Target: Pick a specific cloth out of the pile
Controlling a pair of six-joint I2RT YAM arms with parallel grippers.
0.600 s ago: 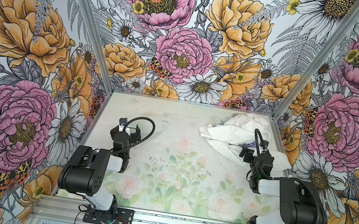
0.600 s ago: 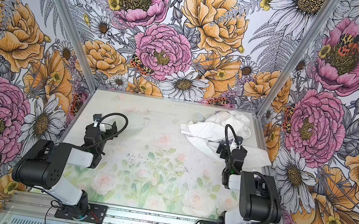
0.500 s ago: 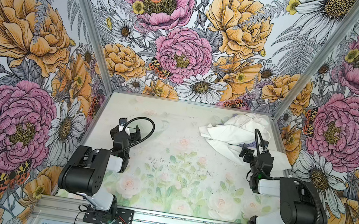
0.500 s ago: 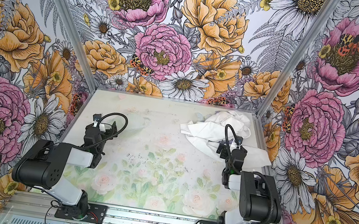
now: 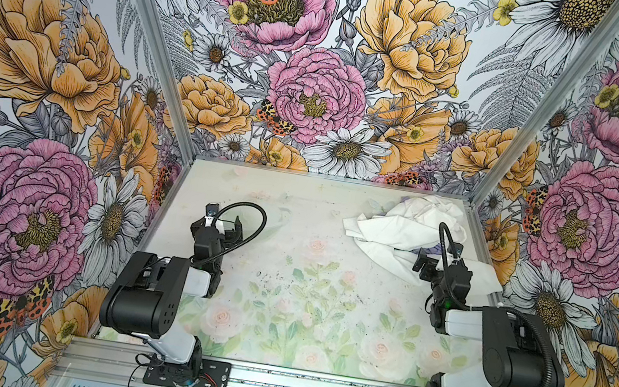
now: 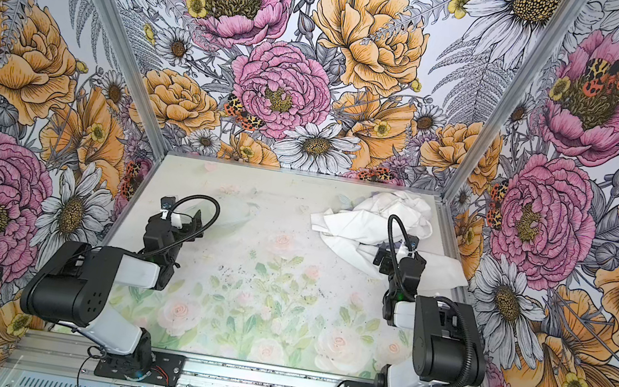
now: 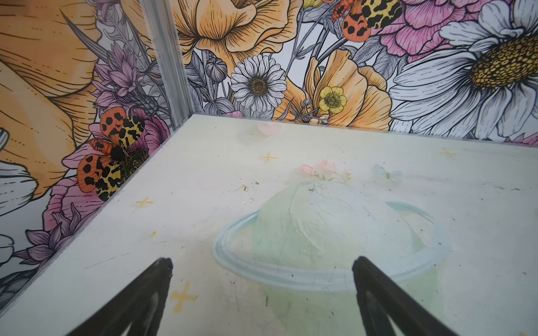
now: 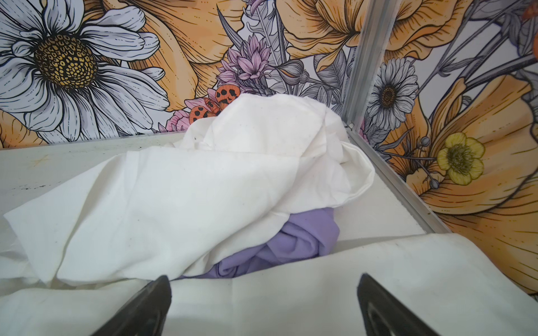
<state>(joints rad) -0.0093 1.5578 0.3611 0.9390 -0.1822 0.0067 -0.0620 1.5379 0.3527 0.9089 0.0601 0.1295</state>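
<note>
Peeking from under the pile [image 8: 186,186], the cloth [image 8: 294,241] lay bunched at the desk's [image 5: 291,242] far right corner, lavender folds clear only in the right wrist view. Floral-printed walls [image 5: 44,77] enclosed the pale desk. Right hand [image 8: 263,305] was spread over white fabric; left hand [image 7: 262,291] was spread above bare desk, both empty.
</note>
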